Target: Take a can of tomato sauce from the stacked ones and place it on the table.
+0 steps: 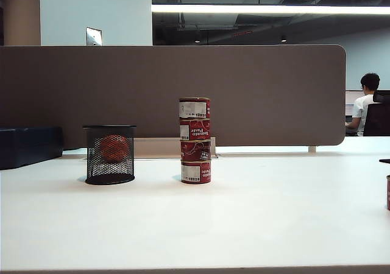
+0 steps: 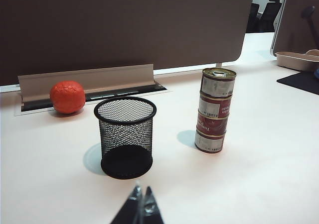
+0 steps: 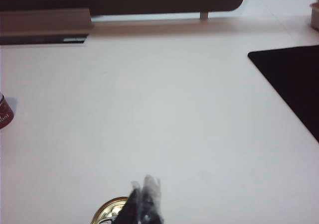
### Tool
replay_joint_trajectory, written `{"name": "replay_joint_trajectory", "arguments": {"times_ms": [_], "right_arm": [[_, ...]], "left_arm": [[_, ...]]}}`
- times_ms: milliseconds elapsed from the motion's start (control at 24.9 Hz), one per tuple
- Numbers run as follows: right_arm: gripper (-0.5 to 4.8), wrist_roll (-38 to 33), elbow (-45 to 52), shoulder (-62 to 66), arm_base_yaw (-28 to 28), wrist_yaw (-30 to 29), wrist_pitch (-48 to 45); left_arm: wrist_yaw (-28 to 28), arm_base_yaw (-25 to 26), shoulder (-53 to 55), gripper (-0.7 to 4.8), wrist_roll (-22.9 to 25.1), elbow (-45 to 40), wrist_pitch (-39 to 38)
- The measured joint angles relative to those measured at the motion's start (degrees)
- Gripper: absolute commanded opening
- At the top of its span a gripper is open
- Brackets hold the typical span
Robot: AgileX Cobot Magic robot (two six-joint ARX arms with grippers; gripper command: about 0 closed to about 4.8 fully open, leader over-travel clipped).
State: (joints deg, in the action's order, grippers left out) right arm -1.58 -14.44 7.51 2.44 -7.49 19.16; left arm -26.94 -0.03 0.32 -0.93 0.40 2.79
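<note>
Where right claw hangs shut — can just beside | table

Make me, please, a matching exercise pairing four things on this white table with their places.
1. round orange-red ball
2. black wire-mesh cup
3. stack of four red-labelled tins
4. lone gold-lidded tin

A. close beside the shut right gripper
B. behind the mesh cup, by the grey cable tray
C. right of the mesh cup
D. ahead of the shut left gripper

Pairs: 1-B, 2-D, 3-C, 4-A
</note>
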Motion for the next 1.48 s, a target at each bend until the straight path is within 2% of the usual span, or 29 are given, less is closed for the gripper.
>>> {"name": "replay_joint_trajectory", "arguments": {"times_ms": [201,441,1043,1284,1485], "right_arm": [[-0.07,-0.04,3.96,-7.45,0.00,0.02,-0.33],[-0.07,-0.24,7.43,-7.56,0.00,-0.02,-0.22],[-0.07,0.17,11.78,-7.58,0.00,-0.04,-7.74],[-0.07,3.10,13.46,-7.61,0.00,-0.04,-12.68],[-0.07,3.26,14.12,-7.65,0.00,-0.02,-13.35]], "left_arm": [[0.00,0.00,0.00,-0.06,0.00,0.02,0.00],[2.54,0.00,0.00,-0.06,0.02,0.02,0.00],[22.91,0.00,0.02,-0.06,0.04,0.02,0.00],[24.44,0.00,0.02,-0.06,0.02,0.02,0.00],[24.46,0.00,0.02,-0.05,0.02,0.02,-0.04]]}}
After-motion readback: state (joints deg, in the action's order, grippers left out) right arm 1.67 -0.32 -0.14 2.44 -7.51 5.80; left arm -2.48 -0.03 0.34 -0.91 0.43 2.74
